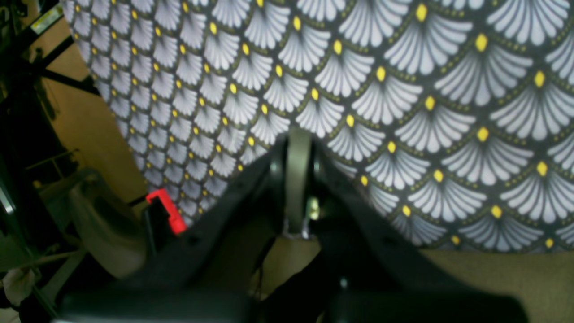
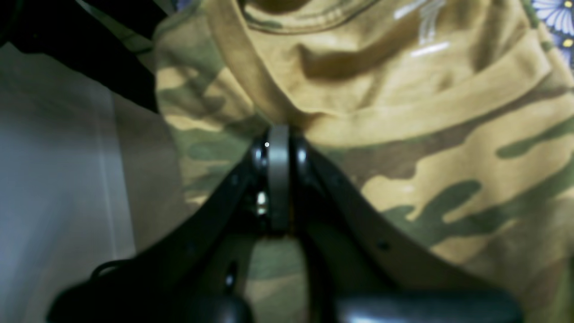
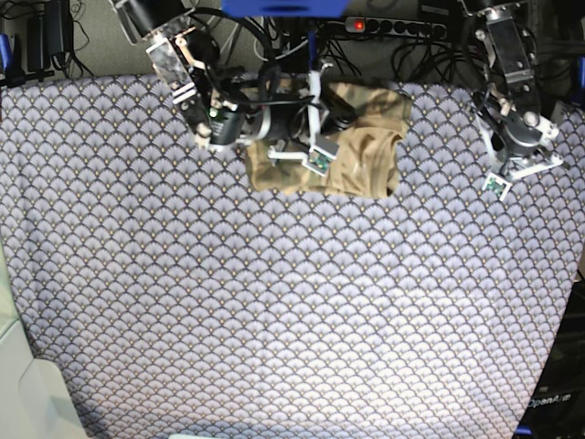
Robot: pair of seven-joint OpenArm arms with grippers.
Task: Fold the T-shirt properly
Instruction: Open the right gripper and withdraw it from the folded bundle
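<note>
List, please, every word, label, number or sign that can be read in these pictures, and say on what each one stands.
"OpenArm": pale lettering on the dark robot base at the lower right corner of the base view.
Silver print on the T-shirt, right wrist view: too blurred to read.
Yellowish label on the dark frame bar, left wrist view: too blurred to read.
Nothing else readable.
</note>
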